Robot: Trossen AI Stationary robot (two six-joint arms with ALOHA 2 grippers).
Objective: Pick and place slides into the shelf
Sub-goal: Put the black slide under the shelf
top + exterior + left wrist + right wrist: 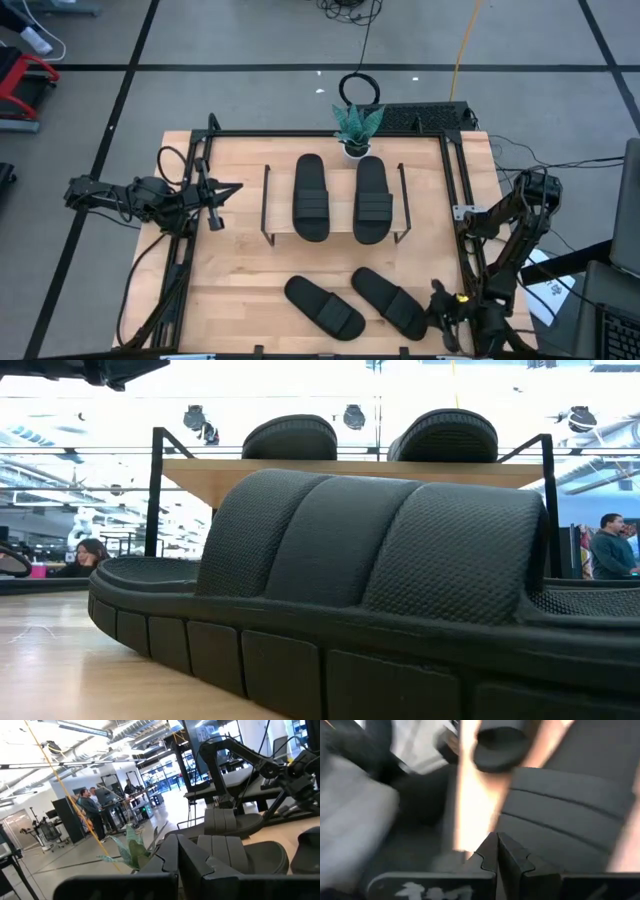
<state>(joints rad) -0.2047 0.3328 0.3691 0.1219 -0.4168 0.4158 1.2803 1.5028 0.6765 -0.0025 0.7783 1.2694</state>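
The shelf (335, 232) stands in the centre of the high view on the wooden table (240, 280), its light board between 2 thin black side frames. 2 black slides lie on the board, parallel and slightly apart: the left shelf slide (311, 197) and the right shelf slide (373, 199). In the low view both show from the front as dark humps above the board edge (290, 436) (443, 435).

2 more slides lie on the table in the lower centre of the high view, both angled: the left table slide (324, 306) and the right table slide (390, 300), near each other but not touching. 1 of these fills the low view; which one cannot be told.

A small potted plant (355, 127) stands at the table's far edge, just above the shelf in the high view.

The left gripper (214, 201) hangs over the table's left side, well apart from the shelf, fingers (167, 857) pressed together and holding nothing.

The right gripper (441, 316) sits at the lower right of the high view, just beside the right table slide, fingers (487, 854) pressed together, nothing between them.

People (90, 805) stand in the room beyond the table.
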